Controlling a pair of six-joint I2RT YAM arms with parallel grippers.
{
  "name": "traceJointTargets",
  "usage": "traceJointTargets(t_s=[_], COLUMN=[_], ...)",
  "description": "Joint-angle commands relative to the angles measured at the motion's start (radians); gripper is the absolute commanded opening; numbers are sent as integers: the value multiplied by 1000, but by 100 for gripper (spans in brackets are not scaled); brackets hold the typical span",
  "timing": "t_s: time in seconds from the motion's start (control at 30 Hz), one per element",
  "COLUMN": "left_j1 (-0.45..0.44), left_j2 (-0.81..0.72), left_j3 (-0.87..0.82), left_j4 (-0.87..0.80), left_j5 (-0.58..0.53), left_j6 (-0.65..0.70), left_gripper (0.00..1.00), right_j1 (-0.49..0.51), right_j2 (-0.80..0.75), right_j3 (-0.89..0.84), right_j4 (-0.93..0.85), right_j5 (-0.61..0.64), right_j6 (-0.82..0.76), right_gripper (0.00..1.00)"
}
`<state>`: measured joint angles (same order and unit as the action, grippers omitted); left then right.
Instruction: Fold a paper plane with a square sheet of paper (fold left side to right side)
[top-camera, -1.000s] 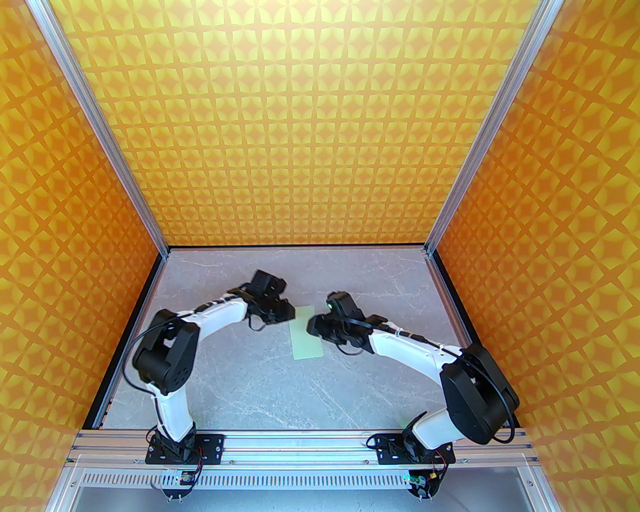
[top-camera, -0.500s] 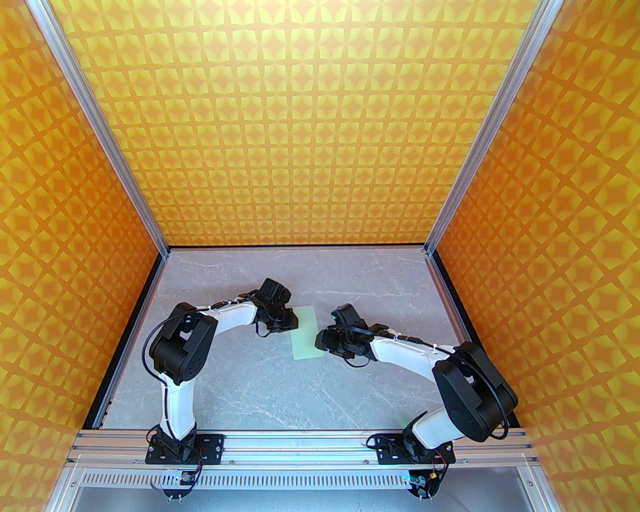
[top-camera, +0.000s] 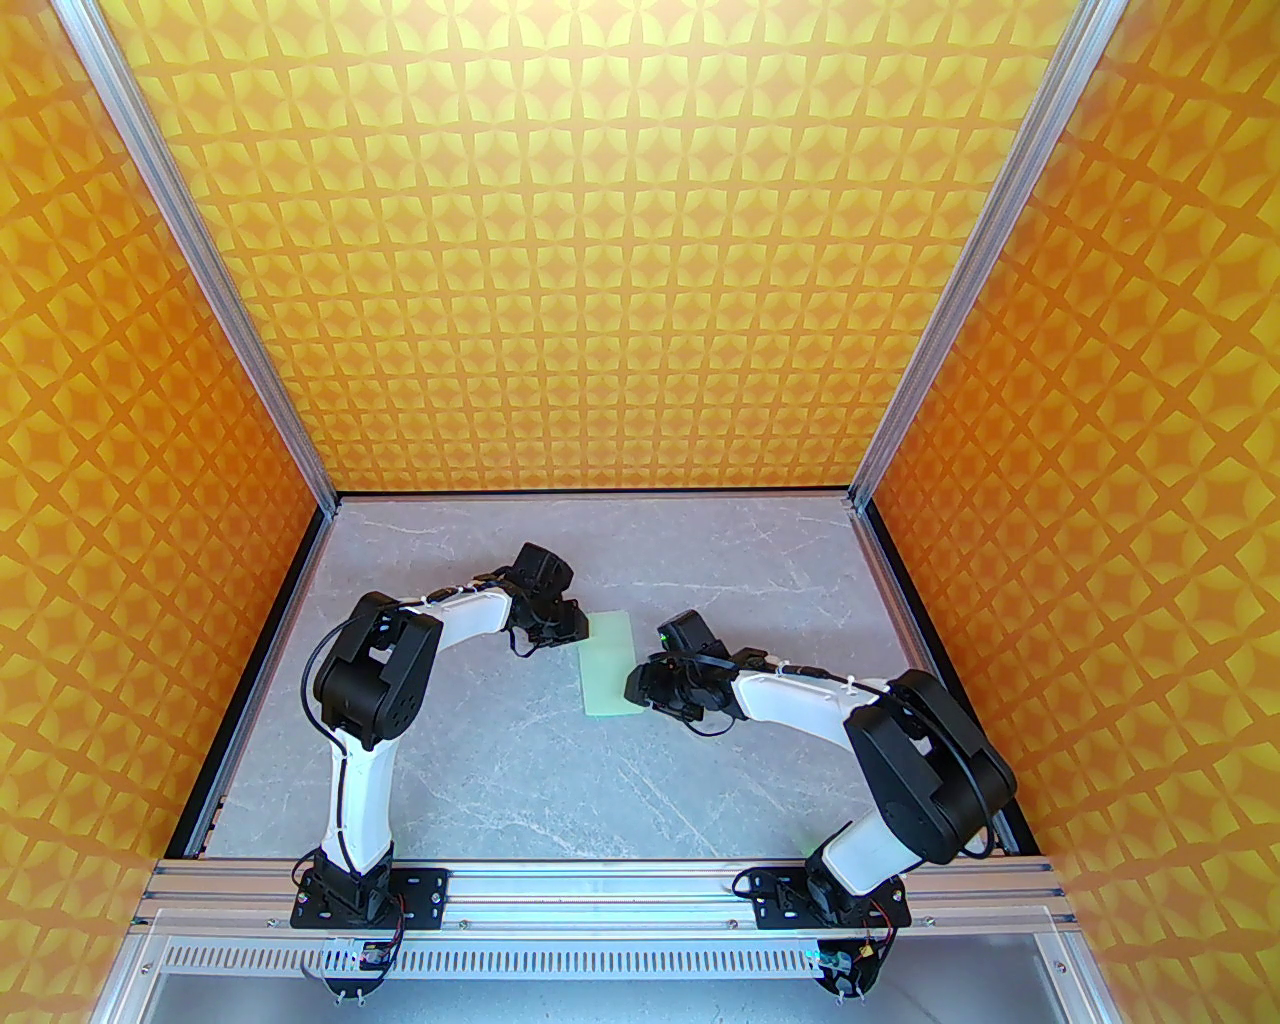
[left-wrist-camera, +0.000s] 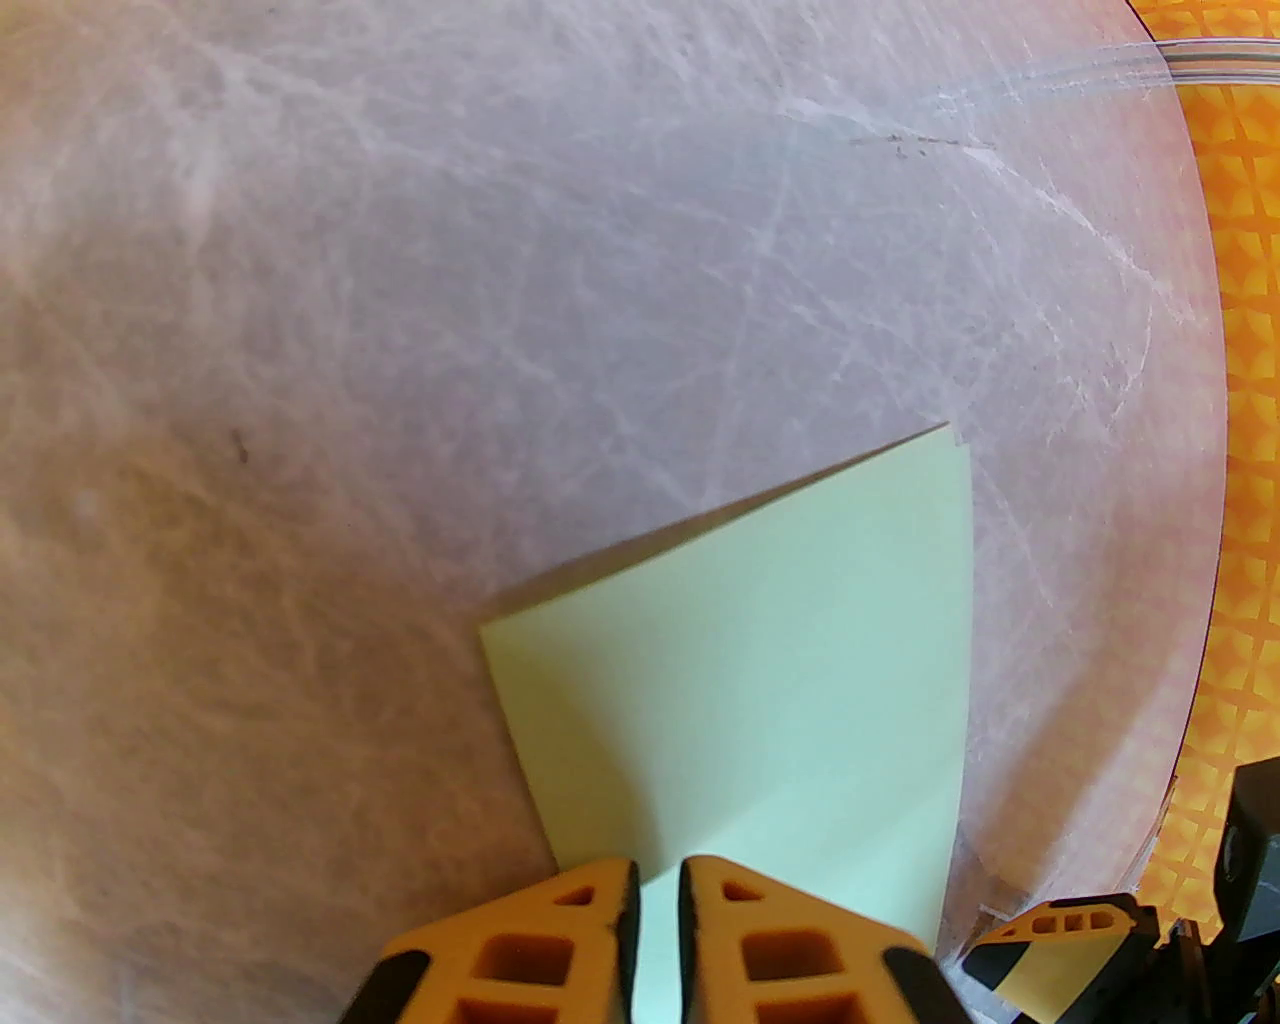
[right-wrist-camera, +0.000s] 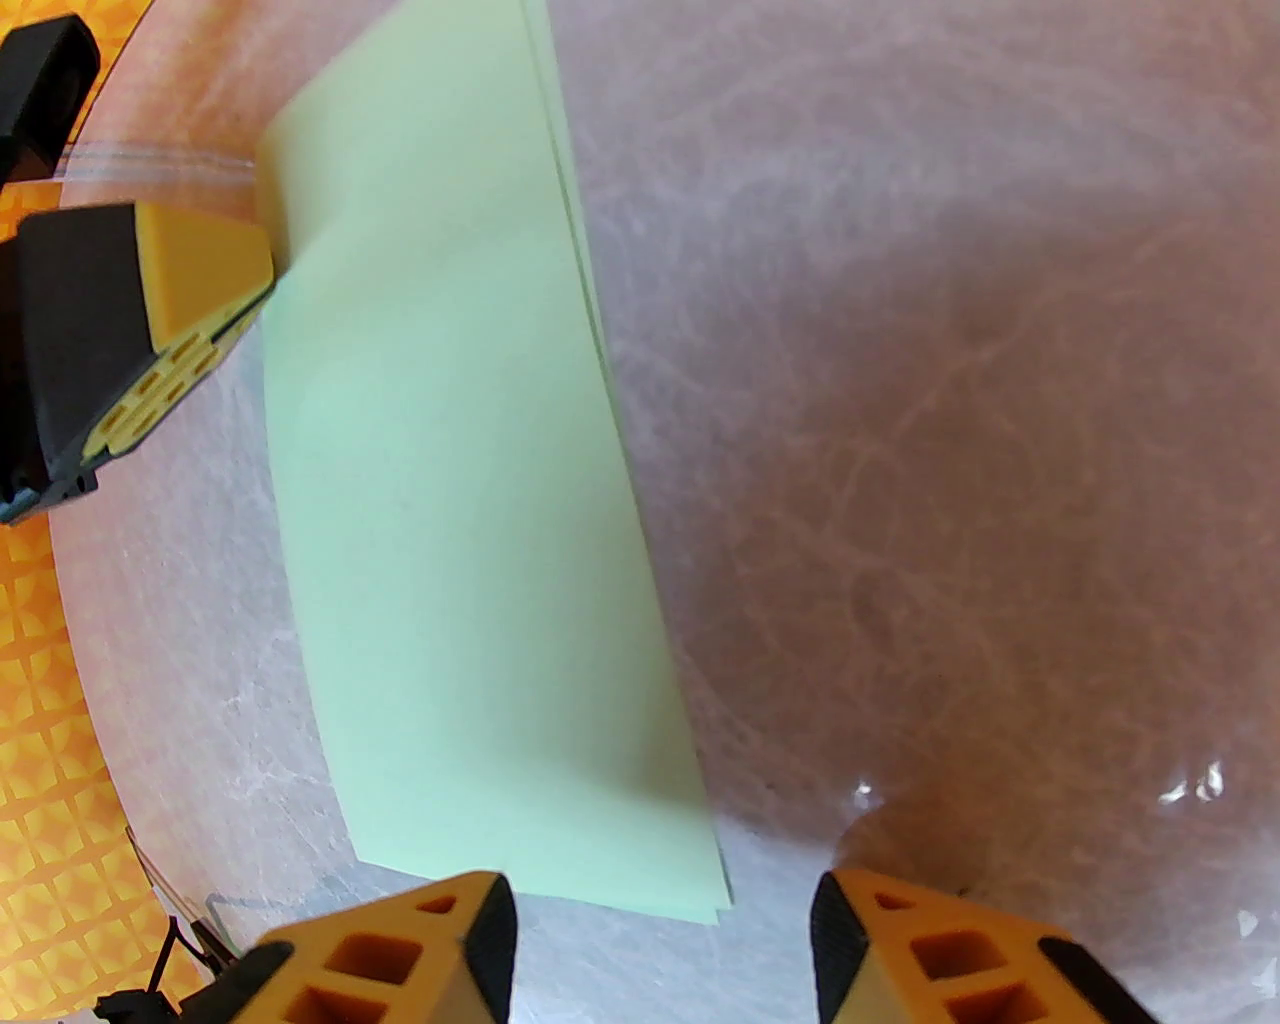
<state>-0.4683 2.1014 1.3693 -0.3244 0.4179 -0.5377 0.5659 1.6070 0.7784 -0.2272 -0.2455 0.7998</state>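
Now Setting the Half-Fold Crease

Between the fingers of my left gripper only a slit is showing. The jaws are all but pressed together, and the sheet of paper is showing pale green through the slit. The tips are sitting over its folded edge, though I cannot tell whether they are pinching it or merely bearing down. Ahead of them the sheet is lying flat on the table, folded into a narrow rectangle.

My right gripper is hanging with jaws spread wide, gripping nothing. The sheet's near corner is lying just in front of the gap, its two layers slightly out of line.

I am judging the left-to-right fold as made and the crease as being set. The next move is probably calling for a firm run along the fold, without letting the loose layers slide.
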Motion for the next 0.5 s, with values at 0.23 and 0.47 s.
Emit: traceJointTargets(t_s=[0.23,0.47], left_j1=[-10,-13], left_j2=[16,11], left_j3=[-53,-62], left_j4=[-26,-18], left_j5=[-28,-28], left_j6=[5,0], left_gripper=[18,18], right_j1=[-3,-3], right_j2=[38,36], right_j3=[-8,-16], right_j4=[100,117], right_j5=[-92,-102], right_j6=[63,80], right_gripper=[51,50])
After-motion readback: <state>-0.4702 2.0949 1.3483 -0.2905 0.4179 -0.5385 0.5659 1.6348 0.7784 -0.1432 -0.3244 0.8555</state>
